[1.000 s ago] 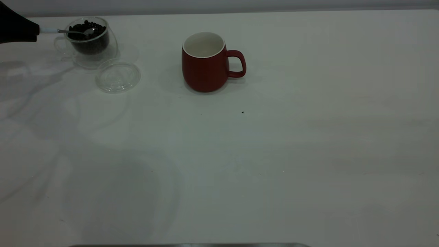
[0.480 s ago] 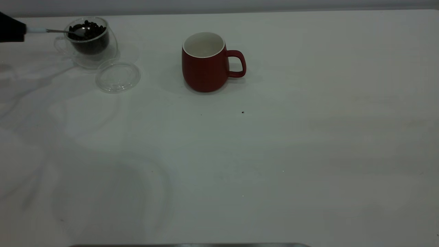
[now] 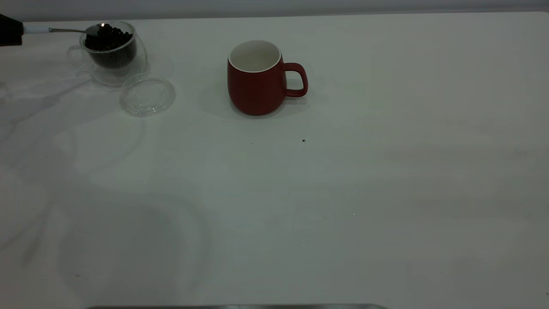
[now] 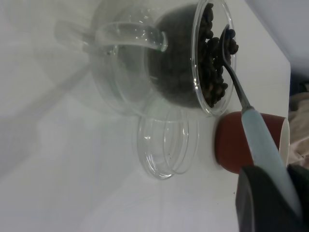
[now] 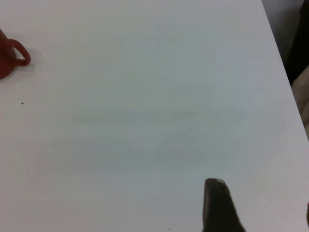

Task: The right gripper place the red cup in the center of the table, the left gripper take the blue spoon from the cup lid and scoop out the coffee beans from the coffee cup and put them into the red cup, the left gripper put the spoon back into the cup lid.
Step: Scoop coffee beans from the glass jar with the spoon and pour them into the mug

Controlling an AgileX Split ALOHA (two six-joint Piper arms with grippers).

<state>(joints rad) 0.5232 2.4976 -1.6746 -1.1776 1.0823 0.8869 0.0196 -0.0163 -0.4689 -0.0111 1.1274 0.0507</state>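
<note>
Already centred: red cup. Left end effector pinching spoon, loaded over coffee cup. Still to do: tipping beans, returning to lid.

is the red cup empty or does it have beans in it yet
Empty, as far as shows. The red cup stands upright and only its white inside is visible; its very bottom is hidden. The beans are in the glass cup.

Coffee cup at surface 10 o'clock corner; cup lid touching at its 4 o'clock; red cup well apart at 3 o'clock.
</note>
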